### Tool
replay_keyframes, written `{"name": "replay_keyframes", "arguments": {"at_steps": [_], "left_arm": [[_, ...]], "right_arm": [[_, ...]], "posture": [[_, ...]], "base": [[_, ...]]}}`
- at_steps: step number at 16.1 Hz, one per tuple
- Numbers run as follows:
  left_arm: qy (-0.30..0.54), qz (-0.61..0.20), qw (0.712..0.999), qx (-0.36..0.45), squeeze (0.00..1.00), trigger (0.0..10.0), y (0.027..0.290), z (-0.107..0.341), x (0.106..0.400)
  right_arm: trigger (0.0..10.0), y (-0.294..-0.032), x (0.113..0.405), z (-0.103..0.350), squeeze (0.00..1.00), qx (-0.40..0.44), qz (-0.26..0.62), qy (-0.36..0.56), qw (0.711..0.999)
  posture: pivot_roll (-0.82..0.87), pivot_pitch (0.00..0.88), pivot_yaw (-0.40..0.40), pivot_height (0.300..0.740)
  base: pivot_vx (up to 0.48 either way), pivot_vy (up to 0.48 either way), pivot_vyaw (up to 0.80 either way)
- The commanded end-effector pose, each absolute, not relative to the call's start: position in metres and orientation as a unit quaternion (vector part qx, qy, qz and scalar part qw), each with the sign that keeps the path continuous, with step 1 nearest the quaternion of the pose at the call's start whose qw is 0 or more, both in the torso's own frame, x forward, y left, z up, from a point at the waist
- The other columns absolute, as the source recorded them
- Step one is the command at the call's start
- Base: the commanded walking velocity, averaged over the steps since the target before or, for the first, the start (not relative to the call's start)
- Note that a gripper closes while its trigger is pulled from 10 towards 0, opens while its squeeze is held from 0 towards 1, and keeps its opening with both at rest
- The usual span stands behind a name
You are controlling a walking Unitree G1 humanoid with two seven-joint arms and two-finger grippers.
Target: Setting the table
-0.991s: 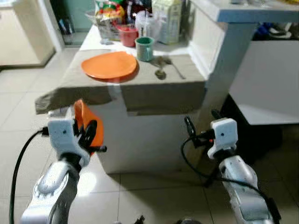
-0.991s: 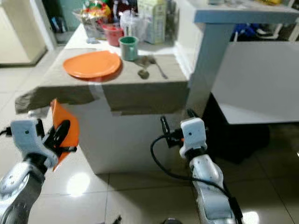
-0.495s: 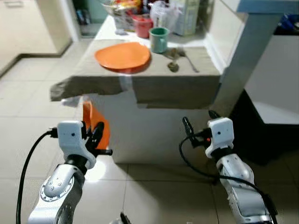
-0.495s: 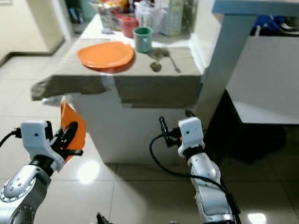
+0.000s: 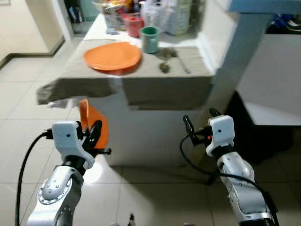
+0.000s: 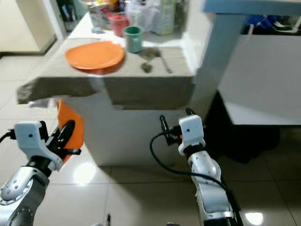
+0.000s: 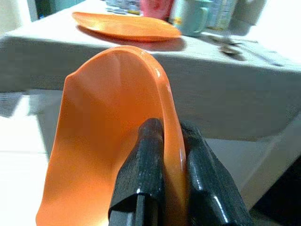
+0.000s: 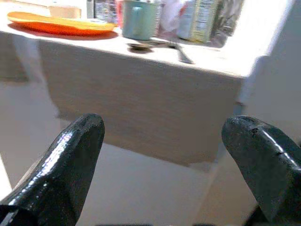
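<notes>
1. Our left gripper (image 5: 94, 136) is clamped on the rim of an orange bowl (image 7: 113, 141), held on edge at about the level of the table (image 5: 155, 87) and out in front of its draped near side. The two black fingers pinch only the thin rim (one inside, one outside), so we judge the hold shallow: a jolt while walking or lifting could let the bowl pivot or slip out and fall to the tiled floor (image 5: 28, 99).

2. The bowl has to move in over the table edge before it can be set down. If we come in too low, it could catch the hanging cloth (image 5: 84, 89) and drag it, pulling along what sits on top.

3. The tabletop is already partly laid: an orange plate (image 5: 113, 55), a green mug (image 5: 150, 39) just beside it, and a spoon (image 5: 164, 66) and fork (image 5: 181, 61) lying near the mug. Placing the bowl carelessly could knock the mug over or shove the cutlery off the edge.

4. Our right gripper (image 8: 169, 155) is empty, its fingers spread wide, held at about table height before the table front. As we step closer it could bump the table edge (we cannot judge the gap well from here).
</notes>
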State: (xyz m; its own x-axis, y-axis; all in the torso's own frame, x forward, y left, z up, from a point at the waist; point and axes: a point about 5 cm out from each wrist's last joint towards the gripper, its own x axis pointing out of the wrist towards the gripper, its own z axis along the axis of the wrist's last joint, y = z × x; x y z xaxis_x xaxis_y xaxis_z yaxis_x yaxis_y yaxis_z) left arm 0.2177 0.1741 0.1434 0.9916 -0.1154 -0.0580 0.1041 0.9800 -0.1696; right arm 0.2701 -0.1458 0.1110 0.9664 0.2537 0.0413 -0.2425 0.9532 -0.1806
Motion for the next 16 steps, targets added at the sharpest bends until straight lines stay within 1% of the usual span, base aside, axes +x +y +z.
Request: {"name": "replay_keyframes", "arguments": {"at_steps": [1, 7, 9, 10, 11, 12, 13, 16], "left_arm": [[0.001, -0.065, 0.994, -0.087, 0.00, 0.0, 0.171, 0.154, 0.218], [-0.006, -0.055, 0.995, -0.081, 0.00, 0.0, 0.176, 0.155, 0.220], [0.006, -0.065, 0.995, -0.073, 0.00, 0.0, 0.173, 0.149, 0.219], [0.029, -0.095, 0.993, -0.068, 0.00, 0.0, 0.169, 0.139, 0.216], [0.053, -0.130, 0.988, -0.060, 0.00, 0.0, 0.164, 0.131, 0.213], [0.066, -0.148, 0.985, -0.051, 0.00, 0.0, 0.163, 0.128, 0.210], [0.066, -0.152, 0.985, -0.046, 0.00, 0.0, 0.166, 0.130, 0.210], [0.042, -0.127, 0.990, -0.053, 0.00, 0.0, 0.169, 0.137, 0.212]], "right_arm": [[10.0, -0.148, 0.272, 0.109, 0.00, -0.087, 0.123, -0.030, 0.988], [10.0, -0.145, 0.274, 0.107, 0.00, -0.085, 0.128, -0.030, 0.988], [10.0, -0.135, 0.274, 0.107, 0.00, -0.071, 0.157, -0.028, 0.985], [10.0, -0.122, 0.271, 0.109, 0.00, -0.058, 0.215, -0.025, 0.975], [10.0, -0.115, 0.268, 0.110, 0.00, -0.052, 0.251, -0.016, 0.966], [10.0, -0.116, 0.268, 0.110, 0.00, -0.056, 0.252, -0.015, 0.966], [10.0, -0.126, 0.268, 0.113, 0.00, -0.073, 0.236, -0.024, 0.969], [10.0, -0.139, 0.268, 0.112, 0.00, -0.083, 0.190, -0.027, 0.978]], "posture": [[-0.08, 0.010, 0.056, 0.736], [-0.07, 0.000, 0.058, 0.736], [-0.07, 0.000, 0.059, 0.736], [-0.07, 0.000, 0.060, 0.736], [-0.07, 0.000, 0.060, 0.736], [-0.08, 0.000, 0.058, 0.736], [-0.08, 0.000, 0.060, 0.736], [-0.09, 0.000, 0.065, 0.736]], "base": [[0.000, 0.000, 0.00], [0.000, 0.000, 0.00], [0.000, 0.000, 0.00], [0.000, 0.000, 0.00], [0.000, 0.000, 0.00], [0.000, 0.000, 0.00], [0.000, 0.000, 0.00], [0.000, 0.000, 0.00]]}}
